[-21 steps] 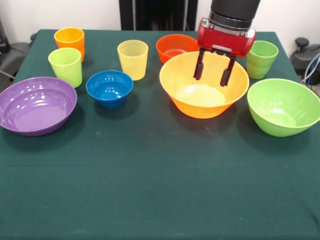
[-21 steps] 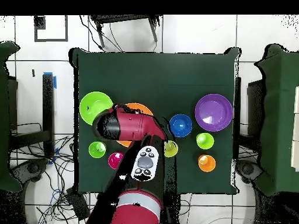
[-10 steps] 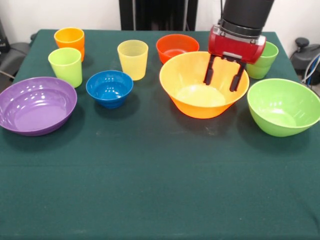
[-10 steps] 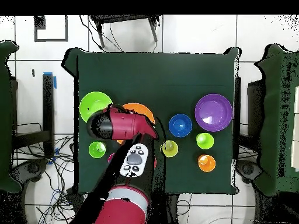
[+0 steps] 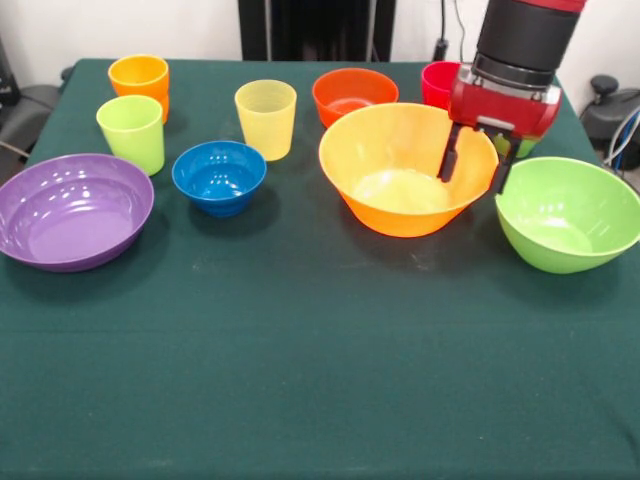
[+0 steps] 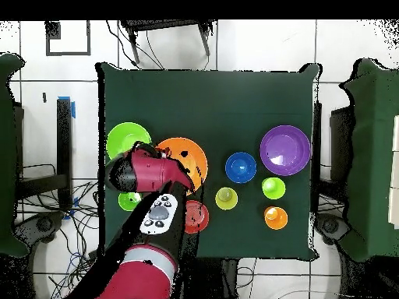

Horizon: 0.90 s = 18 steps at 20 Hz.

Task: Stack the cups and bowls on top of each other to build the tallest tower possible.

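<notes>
My gripper (image 5: 475, 168) hangs open over the right rim of the large orange-yellow bowl (image 5: 400, 170), one finger inside the bowl and one outside, between it and the large green bowl (image 5: 565, 212). Behind stand a red cup (image 5: 440, 82) and the red-orange bowl (image 5: 354, 95). The green cup (image 6: 129, 200) is mostly hidden behind the gripper in the front view. To the left are the yellow cup (image 5: 266, 118), blue bowl (image 5: 219, 176), lime cup (image 5: 132, 132), orange cup (image 5: 139, 82) and purple bowl (image 5: 72, 208). All stand separately on the cloth.
A dark green cloth (image 5: 320, 360) covers the table, with a broad bare stretch along its front half. In the overhead view the arm (image 6: 148, 233) covers the table's edge near the red-orange bowl (image 6: 195, 216).
In the front view the gripper has slid right, from above the orange-yellow bowl's middle to its right rim. The red cup came into sight and the green cup became covered.
</notes>
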Motion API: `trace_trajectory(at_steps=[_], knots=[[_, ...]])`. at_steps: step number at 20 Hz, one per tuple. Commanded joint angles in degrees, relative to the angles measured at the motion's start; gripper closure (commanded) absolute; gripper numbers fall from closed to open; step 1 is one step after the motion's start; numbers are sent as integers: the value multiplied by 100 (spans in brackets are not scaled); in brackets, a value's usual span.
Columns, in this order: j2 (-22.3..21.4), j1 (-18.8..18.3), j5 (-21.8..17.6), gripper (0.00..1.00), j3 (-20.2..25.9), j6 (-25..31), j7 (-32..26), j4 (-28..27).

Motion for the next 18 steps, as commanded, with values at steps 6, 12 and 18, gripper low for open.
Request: trace_trajectory(at_steps=[6,12,18], knots=[[598,-151,-241,0,335,-1398,744,179],[752,-23,-81,0,54,-1360,676,130],[635,-215,174,0,404,-688,845,347]])
